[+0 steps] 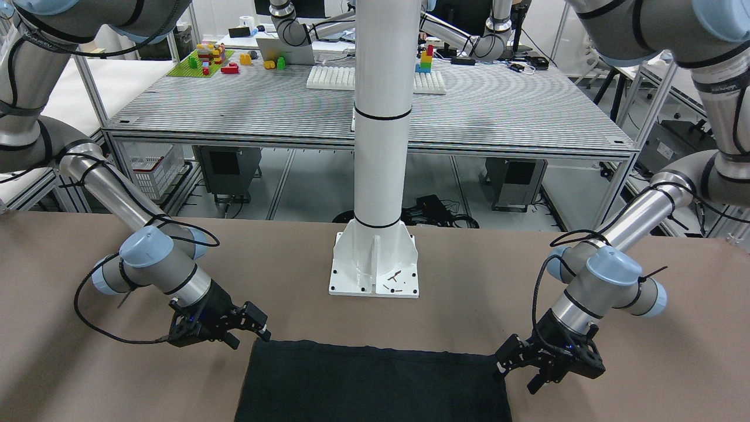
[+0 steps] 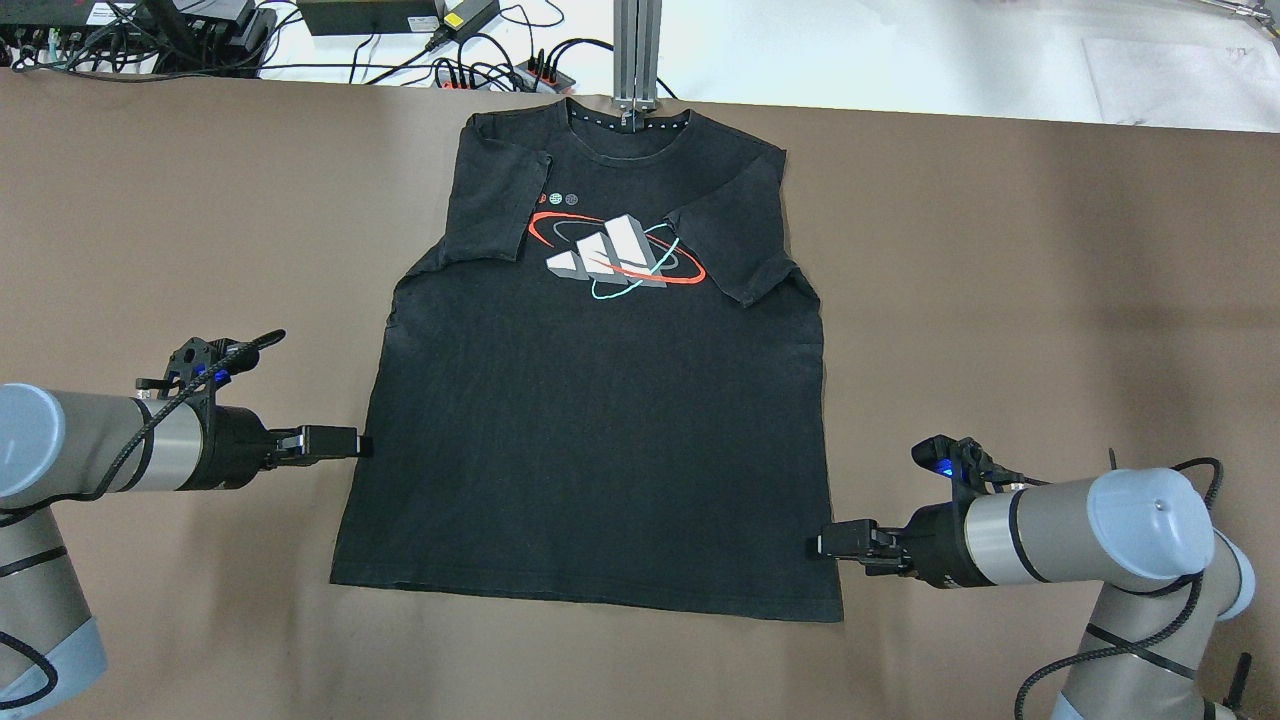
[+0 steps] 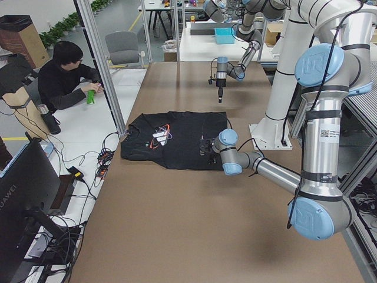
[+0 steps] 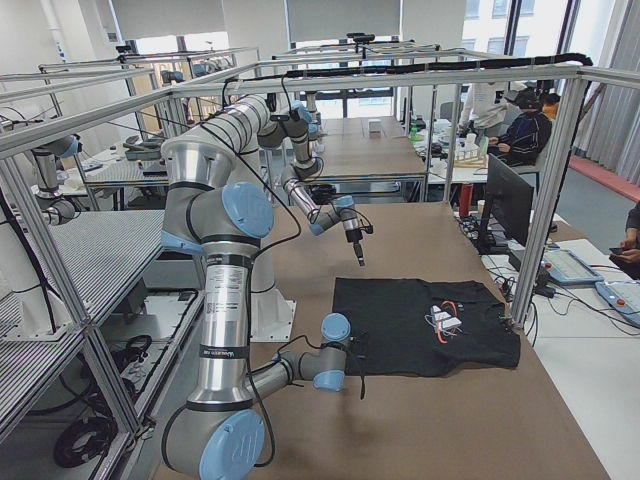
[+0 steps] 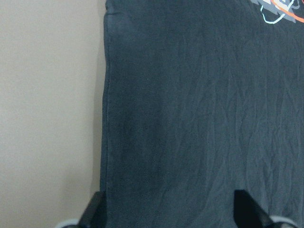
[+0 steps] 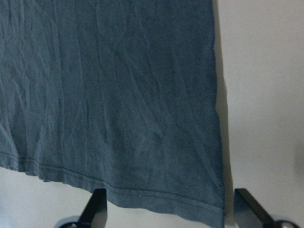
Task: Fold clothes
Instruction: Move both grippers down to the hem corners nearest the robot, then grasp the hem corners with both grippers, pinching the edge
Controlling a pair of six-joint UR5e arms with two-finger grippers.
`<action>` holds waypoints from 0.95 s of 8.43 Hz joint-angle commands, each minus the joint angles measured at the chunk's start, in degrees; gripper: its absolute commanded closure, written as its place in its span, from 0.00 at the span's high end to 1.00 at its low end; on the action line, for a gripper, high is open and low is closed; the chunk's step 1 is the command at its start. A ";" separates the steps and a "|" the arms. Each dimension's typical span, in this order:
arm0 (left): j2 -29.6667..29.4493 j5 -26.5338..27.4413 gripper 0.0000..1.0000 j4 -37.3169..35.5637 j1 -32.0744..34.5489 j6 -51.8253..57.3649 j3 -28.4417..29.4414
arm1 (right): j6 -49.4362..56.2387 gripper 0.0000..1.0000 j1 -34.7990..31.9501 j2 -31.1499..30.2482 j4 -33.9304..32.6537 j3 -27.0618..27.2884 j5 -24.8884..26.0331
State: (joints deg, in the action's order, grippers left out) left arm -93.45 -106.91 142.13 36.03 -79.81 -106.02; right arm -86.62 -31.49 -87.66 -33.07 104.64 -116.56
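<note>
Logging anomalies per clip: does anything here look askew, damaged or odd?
Nothing damaged or spilled. The T-shirt lies flat with both sleeves folded inward. One unevenness: the left gripper, open, is midway along its side edge, while the right gripper, open, is down near the hem.

A black soft-fabric T-shirt (image 2: 600, 420) is spread flat, print up, collar at 12 o'clock, hem at 6; both sleeves are folded inward.

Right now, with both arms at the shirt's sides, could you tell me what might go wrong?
1. The left fingers sit midway up the side of the shirt, the right fingers near the hem; lifting could skew the fold.
2. The tucked-in sleeves lie loose and might flop open.
</note>
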 commanded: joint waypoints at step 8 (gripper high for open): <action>-0.06 0.30 0.94 0.95 -0.43 0.18 1.43 | 3.83 0.94 2.48 2.32 0.11 -5.68 1.86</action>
State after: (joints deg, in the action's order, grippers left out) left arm -93.23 -106.60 143.11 35.62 -79.79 -104.98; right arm -82.77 -29.52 -84.95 -32.97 98.83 -114.88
